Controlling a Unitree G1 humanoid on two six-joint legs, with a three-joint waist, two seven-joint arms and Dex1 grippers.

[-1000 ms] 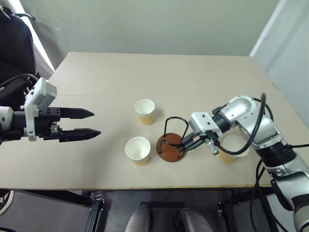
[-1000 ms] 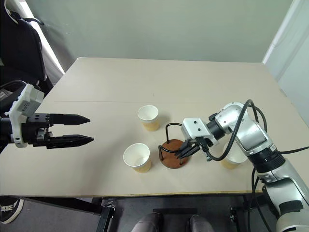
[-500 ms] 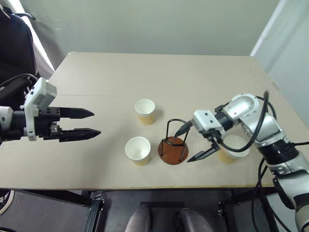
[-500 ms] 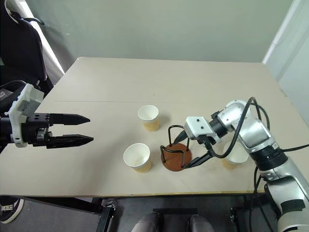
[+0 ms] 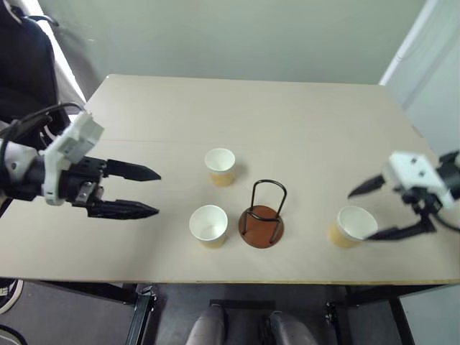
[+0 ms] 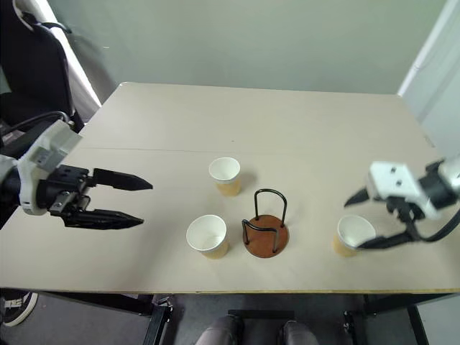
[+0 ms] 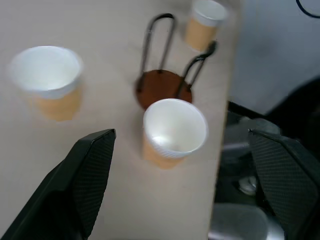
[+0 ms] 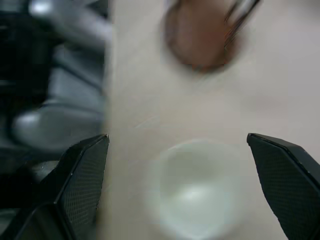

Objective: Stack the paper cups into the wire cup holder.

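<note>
**Holder empty, three cups left to stack**

You are looking down on a beige table (image 5: pixel 302 115) with nothing stacked so far, as far as the views show. Your left gripper (image 5: pixel 147 192) hangs over the table's left side with its two fingers spread wide and nothing between them. Your right gripper (image 5: pixel 381 210) is out at the right edge, jaws also fully apart and empty, one finger either side of the right-hand cup without touching it.

The wire cup holder (image 5: pixel 261 215) stands upright near the front middle of the table, its loops empty and its brown base bare.

The paper cups all stand upright, mouths up, on the table. The front cup (image 5: pixel 208 225) is just beside the holder on its left. The far cup (image 5: pixel 220 166) sits behind it, a little apart from the holder. The right cup (image 5: pixel 351 226) is well apart from the holder, near the right gripper.

My reading: no cup has been placed yet, so all three still need grasping and seating. The right cup looks the closest candidate for your right gripper.
</note>
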